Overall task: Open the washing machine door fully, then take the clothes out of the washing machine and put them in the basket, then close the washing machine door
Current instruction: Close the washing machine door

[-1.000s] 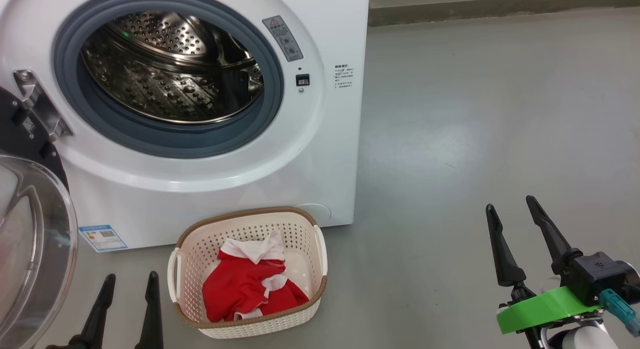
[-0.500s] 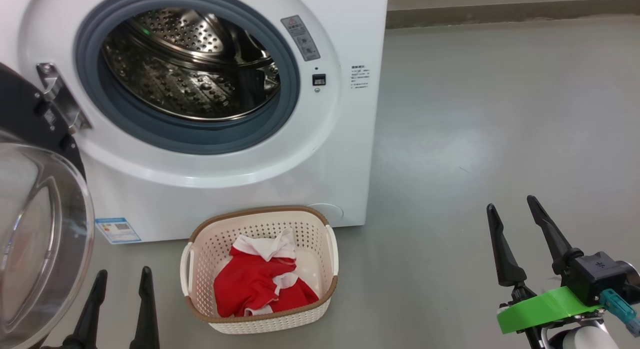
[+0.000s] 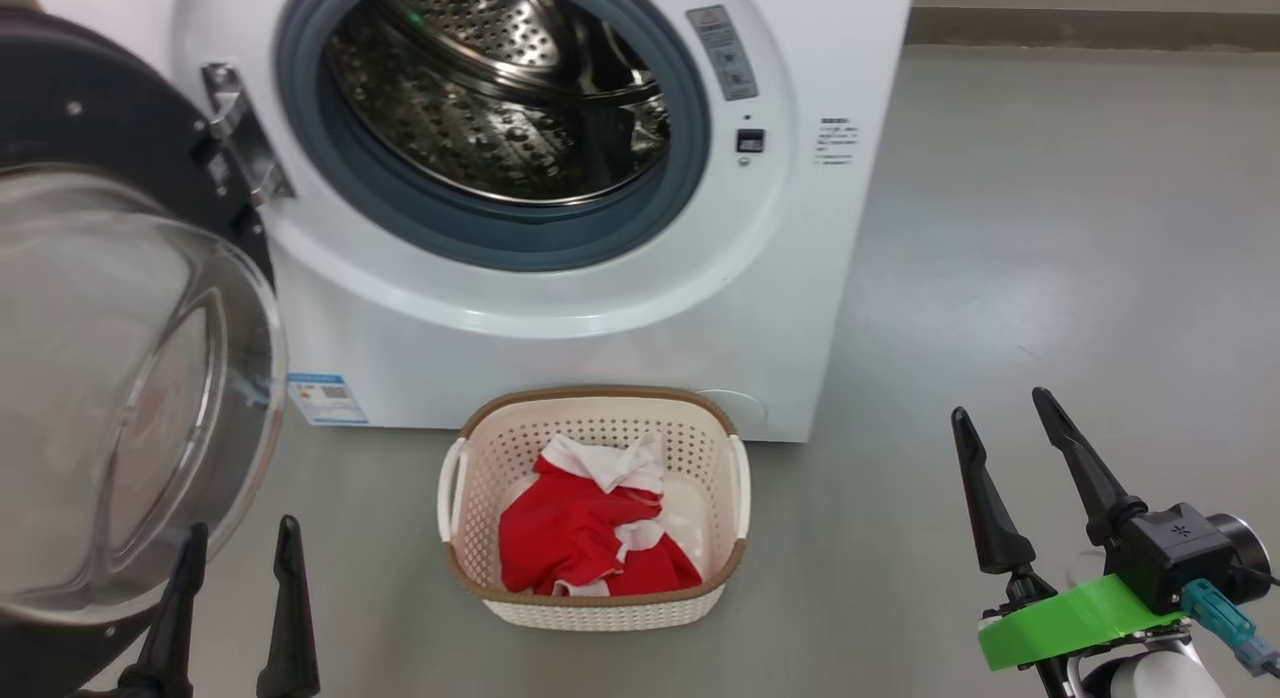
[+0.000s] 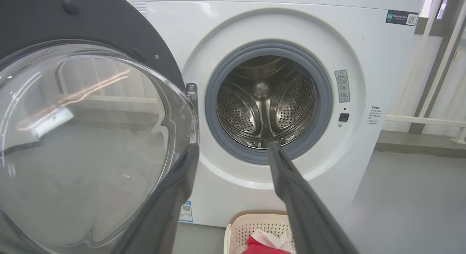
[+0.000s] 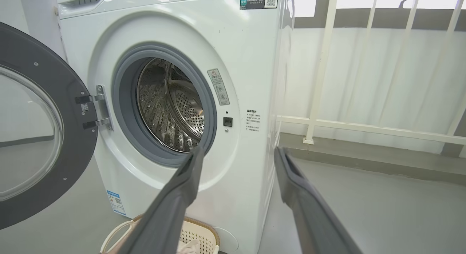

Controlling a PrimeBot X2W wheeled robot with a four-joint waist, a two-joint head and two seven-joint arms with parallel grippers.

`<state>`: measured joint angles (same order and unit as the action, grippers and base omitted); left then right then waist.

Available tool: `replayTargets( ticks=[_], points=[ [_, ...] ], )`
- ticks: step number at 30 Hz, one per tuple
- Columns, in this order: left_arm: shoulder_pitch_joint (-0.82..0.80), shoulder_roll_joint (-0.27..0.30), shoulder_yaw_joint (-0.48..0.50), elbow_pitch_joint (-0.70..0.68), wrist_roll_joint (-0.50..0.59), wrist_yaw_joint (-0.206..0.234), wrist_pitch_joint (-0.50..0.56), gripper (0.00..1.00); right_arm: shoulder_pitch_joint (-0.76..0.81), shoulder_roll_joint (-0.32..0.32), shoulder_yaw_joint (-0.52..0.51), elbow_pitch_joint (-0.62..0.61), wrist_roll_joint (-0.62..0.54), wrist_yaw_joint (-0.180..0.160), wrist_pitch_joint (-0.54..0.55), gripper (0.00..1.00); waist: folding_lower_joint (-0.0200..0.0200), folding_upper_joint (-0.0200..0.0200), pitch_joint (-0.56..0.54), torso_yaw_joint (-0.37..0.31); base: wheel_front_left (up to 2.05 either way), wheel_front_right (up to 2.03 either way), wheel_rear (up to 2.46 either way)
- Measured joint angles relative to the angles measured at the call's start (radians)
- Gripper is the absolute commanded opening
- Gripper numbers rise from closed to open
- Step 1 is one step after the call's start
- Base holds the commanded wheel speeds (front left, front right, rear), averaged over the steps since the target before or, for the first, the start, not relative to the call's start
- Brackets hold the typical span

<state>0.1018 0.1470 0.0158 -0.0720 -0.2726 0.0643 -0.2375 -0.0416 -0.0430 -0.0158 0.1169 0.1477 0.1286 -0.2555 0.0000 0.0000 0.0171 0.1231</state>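
While both pincers hang free, clothes (image 3: 590,538): red heap in basket (image 3: 600,614), on floor (image 3: 1000,228) before washing machine (image 3: 600,363)
washing machine door (image 3: 120,378): open, swung left
left pincer (image 3: 243,528): wide
right pincer (image 3: 1000,403): wide

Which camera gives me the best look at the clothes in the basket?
The head view: the whole red and white pile of clothes lies in the basket. The left wrist view catches just their top at its bottom edge; the right wrist view, a pale scrap low down.

Laundry corner (washing machine (image 3: 600,368), bare grey floor (image 3: 1050,228))
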Motion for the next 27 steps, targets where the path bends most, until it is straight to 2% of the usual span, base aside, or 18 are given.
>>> replayTargets(
  ticks=[17, 27],
  points=[
    [0.001, 0.001, 0.001, -0.023, 0.011, 0.051, 0.020, 1.00, -0.004, 0.000, 0.028, -0.006, -0.019, 0.000, 0.000, 1.00, 0.0000, 0.0000, -0.008, 0.208, 0.00, 0.00, 0.00],
    [0.007, 0.001, 0.001, -0.044, 0.011, 0.063, 0.026, 1.00, -0.009, 0.000, 0.056, -0.012, -0.017, 0.000, 0.000, 1.00, 0.0000, 0.0000, -0.020, 0.317, 0.00, 0.00, 0.00]
  ],
)
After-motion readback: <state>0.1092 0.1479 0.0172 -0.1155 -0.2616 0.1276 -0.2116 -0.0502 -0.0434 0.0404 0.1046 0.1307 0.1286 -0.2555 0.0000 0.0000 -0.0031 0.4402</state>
